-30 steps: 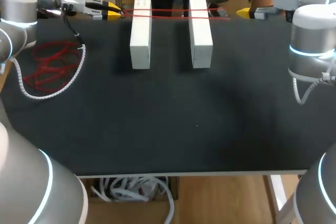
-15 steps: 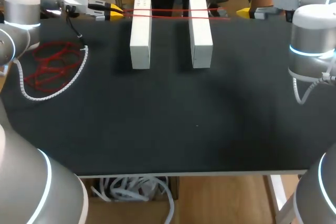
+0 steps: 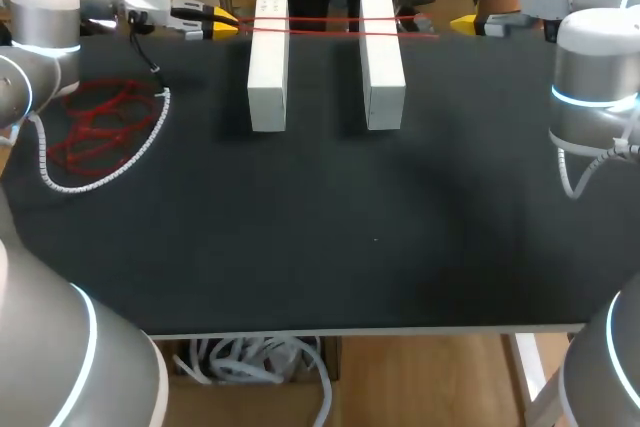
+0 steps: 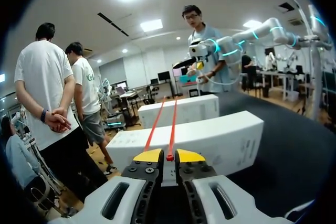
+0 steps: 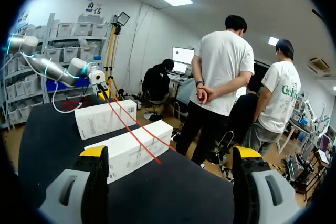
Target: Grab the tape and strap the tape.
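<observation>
**Spotter:** Walk me through it, near to far.

**Operator:** Nearest me on the table, off to the left, a loose heap of spare red loops lies inside the curl of my left arm's coiled cable. Farther back, two white boxes stand side by side with a gap between them: the left box and the right box. The red tape is stretched left to right over the far ends of both, lying on their tops.

**Spotter:** And the grippers?

**Operator:** My left gripper sits at the far left, just beside the left box. Its yellow tips are closing on the tape's left end. My right gripper is at the far right, apart from the right box, with its fingers spread wide and nothing between them. The tape's right end lies just past the right box. I cannot tell what anchors it there.

**Spotter:** So how do you handle it?

**Operator:** I judge I'm mid-strap. I'd pull slowly, level with the box tops and straight along the tape's line, so neither box tips or skids. I'd watch that both strands ride on top, since a taut band could snap free of the tips. The right gripper should come in low for the loose end.
</observation>
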You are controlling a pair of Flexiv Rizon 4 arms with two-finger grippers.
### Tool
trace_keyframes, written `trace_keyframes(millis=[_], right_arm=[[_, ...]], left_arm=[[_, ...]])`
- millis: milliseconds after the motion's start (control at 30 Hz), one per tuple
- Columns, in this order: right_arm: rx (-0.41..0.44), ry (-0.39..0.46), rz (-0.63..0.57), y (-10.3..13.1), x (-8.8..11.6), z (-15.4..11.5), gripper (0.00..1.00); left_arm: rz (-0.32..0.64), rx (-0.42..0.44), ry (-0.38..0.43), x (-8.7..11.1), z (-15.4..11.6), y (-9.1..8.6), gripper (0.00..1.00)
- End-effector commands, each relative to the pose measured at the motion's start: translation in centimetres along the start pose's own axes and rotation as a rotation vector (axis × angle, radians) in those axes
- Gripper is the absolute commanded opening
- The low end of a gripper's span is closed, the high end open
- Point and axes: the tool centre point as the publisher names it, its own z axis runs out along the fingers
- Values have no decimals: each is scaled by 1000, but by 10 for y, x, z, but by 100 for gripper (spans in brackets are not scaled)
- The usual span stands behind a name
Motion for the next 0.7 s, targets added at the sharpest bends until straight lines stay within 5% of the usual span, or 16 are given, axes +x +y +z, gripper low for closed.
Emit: trace_keyframes(millis=[33, 467, 700], right_arm=[[2, 1, 0, 0, 0, 0, 100], [2, 1, 0, 0, 0, 0, 100], [2, 1, 0, 0, 0, 0, 100]], left_arm=[[3, 20, 128, -9, 3, 8, 0], [-5, 111, 120, 9, 12, -18, 0], [-89, 194, 19, 30, 14, -43, 0]])
